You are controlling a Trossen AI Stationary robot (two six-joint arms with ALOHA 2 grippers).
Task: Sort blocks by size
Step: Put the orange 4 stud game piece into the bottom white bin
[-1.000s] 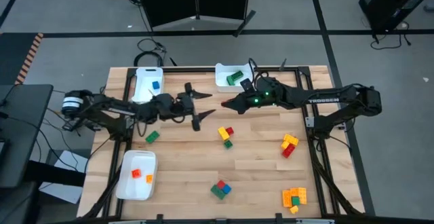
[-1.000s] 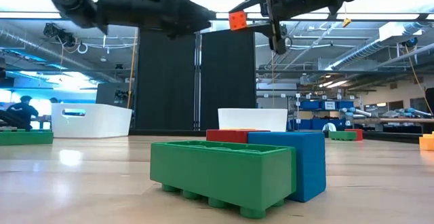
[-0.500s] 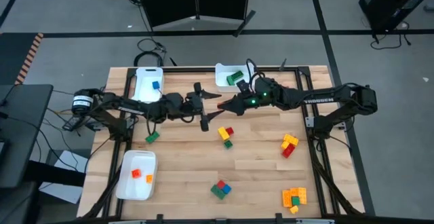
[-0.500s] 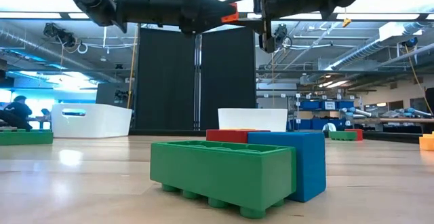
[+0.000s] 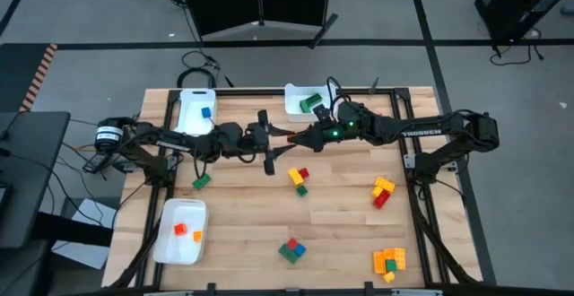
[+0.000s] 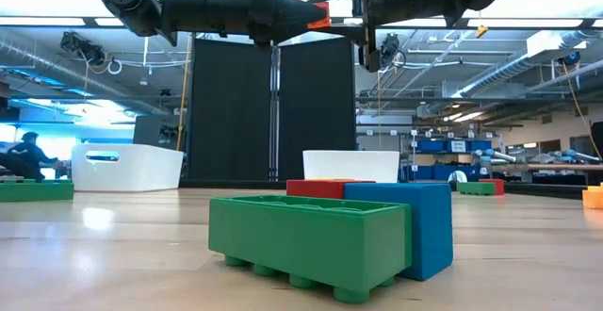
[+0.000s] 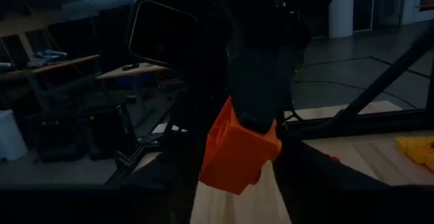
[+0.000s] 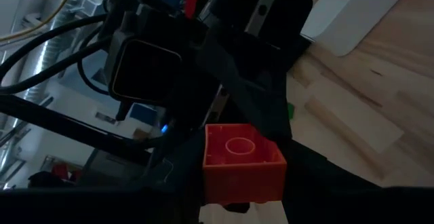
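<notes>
High above the middle of the table, a small orange block (image 6: 321, 15) hangs between my two grippers, which meet tip to tip. My left gripper (image 5: 284, 136) reaches in from the table's left and my right gripper (image 5: 297, 138) from its right; both are shut on the block (image 7: 237, 149). Other blocks lie on the table: a green one (image 5: 201, 180), a yellow, red and green cluster (image 5: 298, 178), a red and yellow cluster (image 5: 383, 192), a green, blue and red cluster (image 5: 291, 250) and an orange and yellow cluster (image 5: 389, 261). My left gripper has the orange block's lower part (image 7: 227, 173) between its two fingers, coming level from the table's left. The block hangs clear of the table, tilted. My right gripper pinches the block's two opposite sides (image 8: 211, 173) between its fingers, reaching from the table's right and slanting slightly down. The block's hollow side (image 8: 237, 146) faces its camera.
Three white trays stand on the table: far left (image 5: 188, 121) with a blue block, far middle (image 5: 292, 106) with a green block, near left (image 5: 170, 242) with orange blocks. The table's frame rails (image 5: 411, 166) run along its sides.
My left gripper has gone toward the table's right, up to the orange block in my right gripper, and has shut on it. My right gripper has tipped slightly, and the block has turned with it, staying high above the table.
</notes>
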